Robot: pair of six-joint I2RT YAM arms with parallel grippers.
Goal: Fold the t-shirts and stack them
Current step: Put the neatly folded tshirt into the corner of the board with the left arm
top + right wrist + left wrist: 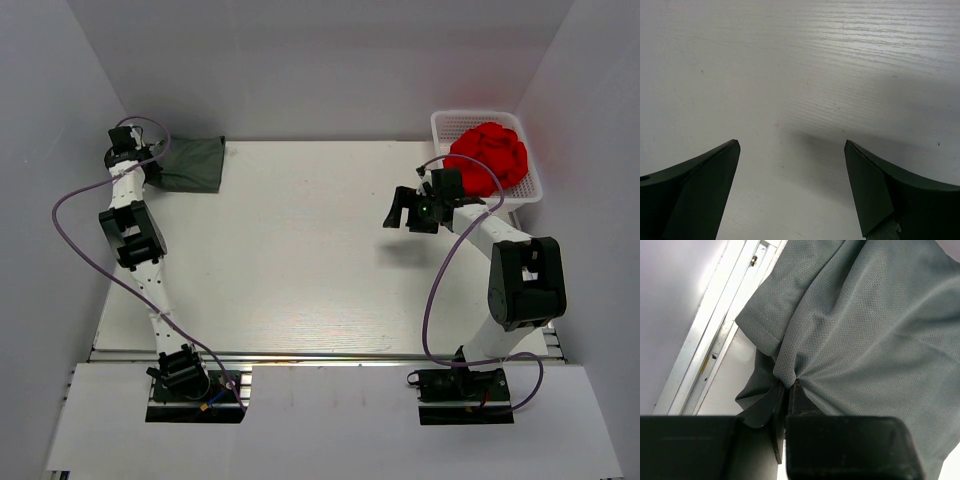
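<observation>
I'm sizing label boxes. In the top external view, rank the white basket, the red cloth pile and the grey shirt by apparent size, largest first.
1. white basket, clearly the largest.
2 and 3. red cloth pile and grey shirt: they look alike and each is partly hidden, so they are left unranked.

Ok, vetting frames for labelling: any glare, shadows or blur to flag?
Top external: mild glare on the table near the arm bases. Left wrist: t-shirt weave sharp, left fingers black, featureless. Right wrist: soft shadow between the open right fingers.
</observation>
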